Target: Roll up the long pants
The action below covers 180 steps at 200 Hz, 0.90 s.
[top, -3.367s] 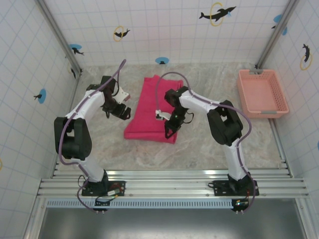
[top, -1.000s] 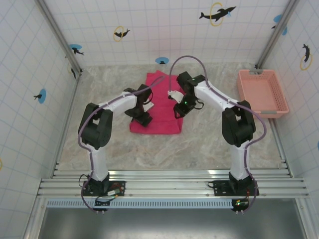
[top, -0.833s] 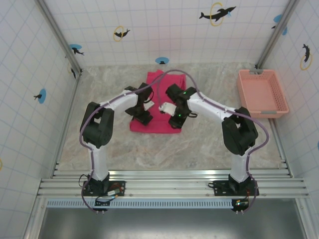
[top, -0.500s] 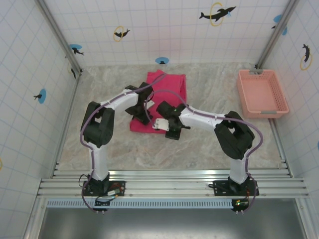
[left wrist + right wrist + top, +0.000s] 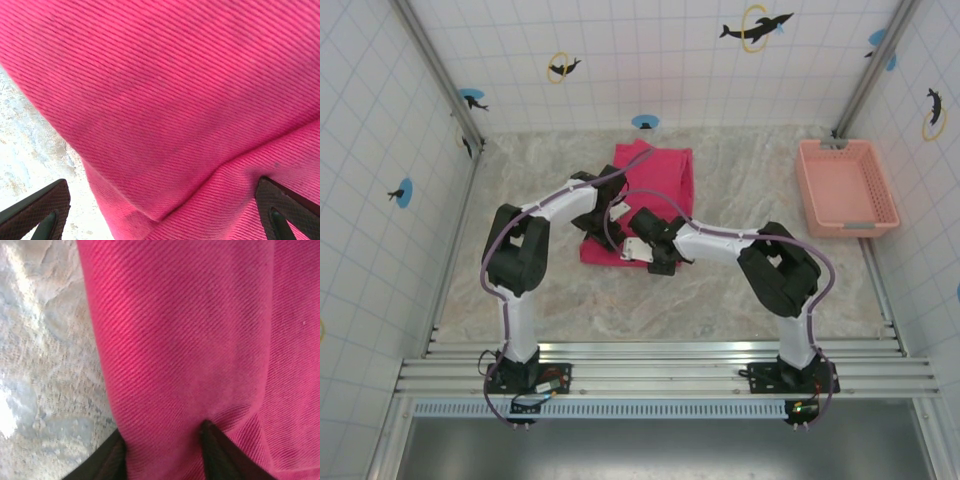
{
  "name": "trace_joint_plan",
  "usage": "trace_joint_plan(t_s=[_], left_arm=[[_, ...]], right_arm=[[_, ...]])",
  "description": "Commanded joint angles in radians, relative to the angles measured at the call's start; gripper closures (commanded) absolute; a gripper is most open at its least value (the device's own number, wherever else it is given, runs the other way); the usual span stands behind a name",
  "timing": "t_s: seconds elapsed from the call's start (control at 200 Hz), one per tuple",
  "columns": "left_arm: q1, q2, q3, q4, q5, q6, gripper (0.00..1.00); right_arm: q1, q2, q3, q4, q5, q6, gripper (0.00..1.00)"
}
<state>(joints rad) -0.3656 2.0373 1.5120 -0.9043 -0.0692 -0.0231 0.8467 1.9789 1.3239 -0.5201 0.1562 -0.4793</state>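
The long pants [image 5: 660, 175] lie folded into a magenta strip in the middle of the marble table. My left gripper [image 5: 605, 228] stands open over the strip's near-left part; in the left wrist view its fingertips [image 5: 35, 216] sit far apart with a fold of the pants [image 5: 165, 90] below them. My right gripper [image 5: 650, 258] is at the strip's near edge. In the right wrist view this gripper [image 5: 162, 455] pinches the cloth [image 5: 190, 340]: one of its fingers [image 5: 107, 460] is at the hem, while the other digs into the puckered fabric.
A pale pink lattice basket [image 5: 847, 186] stands at the far right by the wall. Bare marble table [image 5: 740, 300] lies in front of and to the right of the pants. Tiled walls close in three sides, and metal rails [image 5: 660, 372] run along the near edge.
My right gripper swung from the pants' right side down to their near edge and narrowed its jaws onto the cloth. The left gripper stayed open and came down over the pants.
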Motion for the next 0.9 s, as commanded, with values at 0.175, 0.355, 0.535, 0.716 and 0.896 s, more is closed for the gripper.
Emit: trace_joint_plan(t_s=[0.175,0.355,0.535,0.716,0.896], left_arm=[[0.005,-0.043,0.013,-0.031,0.026,0.045,0.03],[0.036,-0.089,0.036,-0.055,0.022,0.053,0.03],[0.156,-0.192,0.067,-0.061,0.034,0.037,0.03],[0.175,-0.199,0.148,-0.133,-0.017,0.100,0.03],[0.174,-0.195,0.165,-0.145,0.003,0.106,0.03]], right_arm=[[0.006,0.021,0.032,-0.071,-0.150,0.009,0.82],[0.014,0.002,0.084,-0.223,-0.295,0.058,0.92],[-0.005,0.006,0.196,-0.447,-0.561,0.128,0.94],[-0.093,0.049,0.317,-0.598,-0.883,0.218,0.94],[-0.239,0.173,0.415,-0.656,-1.073,0.331,0.93]])
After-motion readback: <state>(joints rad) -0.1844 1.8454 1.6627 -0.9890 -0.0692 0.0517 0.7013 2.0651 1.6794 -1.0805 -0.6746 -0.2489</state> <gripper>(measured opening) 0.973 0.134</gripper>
